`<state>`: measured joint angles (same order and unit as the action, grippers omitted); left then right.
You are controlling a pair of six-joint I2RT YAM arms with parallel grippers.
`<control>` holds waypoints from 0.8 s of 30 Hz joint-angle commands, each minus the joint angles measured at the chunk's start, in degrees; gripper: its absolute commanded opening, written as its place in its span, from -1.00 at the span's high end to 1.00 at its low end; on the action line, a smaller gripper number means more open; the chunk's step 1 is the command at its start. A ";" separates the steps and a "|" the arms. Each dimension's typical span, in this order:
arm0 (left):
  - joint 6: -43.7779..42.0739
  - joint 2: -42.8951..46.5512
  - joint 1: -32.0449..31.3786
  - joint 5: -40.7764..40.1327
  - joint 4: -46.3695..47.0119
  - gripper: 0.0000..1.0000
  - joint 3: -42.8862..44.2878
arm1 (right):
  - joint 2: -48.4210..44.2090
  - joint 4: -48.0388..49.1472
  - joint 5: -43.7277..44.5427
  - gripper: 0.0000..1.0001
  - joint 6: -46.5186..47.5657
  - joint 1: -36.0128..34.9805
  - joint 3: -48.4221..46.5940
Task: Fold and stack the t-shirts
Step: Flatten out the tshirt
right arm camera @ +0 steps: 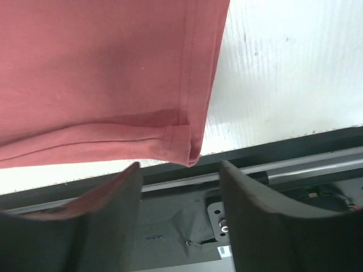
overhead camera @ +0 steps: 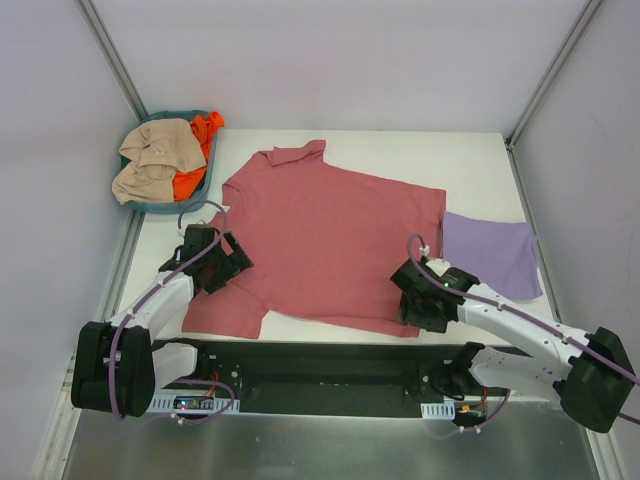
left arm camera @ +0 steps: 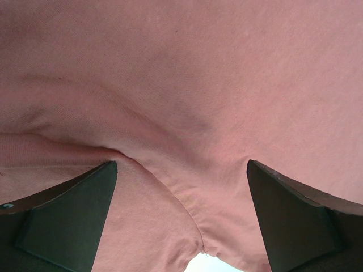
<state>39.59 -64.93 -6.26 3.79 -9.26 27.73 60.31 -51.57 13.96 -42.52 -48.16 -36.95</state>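
The brick-red t-shirt (overhead camera: 330,235) lies spread flat on the middle of the white table, collar to the left. The lavender t-shirt (overhead camera: 492,255) lies folded to its right, touching its edge. My left gripper (overhead camera: 228,260) is open over the red shirt's left armpit. In the left wrist view it (left arm camera: 181,165) has its jaws wide apart over the sleeve seam (left arm camera: 181,198), with nothing held. My right gripper (overhead camera: 418,300) is open at the shirt's near right hem corner. In the right wrist view it (right arm camera: 179,165) sits just short of that corner (right arm camera: 190,156), empty.
A small teal basket (overhead camera: 205,185) holding beige and orange cloth stands at the far left corner. The hem corner lies at the table's near edge (right arm camera: 272,133), with the black arm-base rail (right arm camera: 295,170) just below. Grey walls close in the table.
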 commanded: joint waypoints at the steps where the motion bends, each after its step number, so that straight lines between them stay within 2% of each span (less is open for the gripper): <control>1: -1.10 -2.13 0.46 -1.24 -3.05 -0.98 -0.92 | -0.99 -3.10 5.73 -0.27 4.01 -0.09 -5.32; 6: -1.18 -2.49 0.46 -0.89 -2.96 -0.98 -0.83 | 3.83 3.66 3.55 -0.48 9.12 1.13 -7.79; 10: -1.19 -2.75 0.46 -0.89 -3.05 -0.98 -0.74 | 11.82 9.63 -6.54 -0.50 12.37 4.91 -7.52; 14: -1.19 -3.01 0.46 -0.89 -3.05 -0.98 -0.74 | 16.84 12.71 -10.43 -0.50 16.41 5.01 -7.00; 16: -1.27 -3.28 0.46 -1.07 -3.05 -0.98 -0.66 | 18.34 14.13 -13.33 -0.40 18.43 5.01 -6.38; 17: -1.19 -3.36 0.46 -1.24 -3.05 -0.98 -0.66 | 18.78 13.78 -16.30 -0.31 19.48 4.92 -6.21; 20: -1.19 -3.63 0.46 -1.24 -3.05 -0.98 -0.57 | 18.00 10.80 -18.08 -0.08 21.25 3.87 -4.72; 24: -1.19 -4.07 0.46 -1.42 -3.05 -0.98 -0.39 | 14.05 7.54 -23.34 0.03 24.06 2.37 -2.96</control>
<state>39.57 -66.57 -6.26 3.84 -9.23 28.75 78.65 -39.77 -1.91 -22.98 -44.45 -41.39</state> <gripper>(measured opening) 0.990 0.496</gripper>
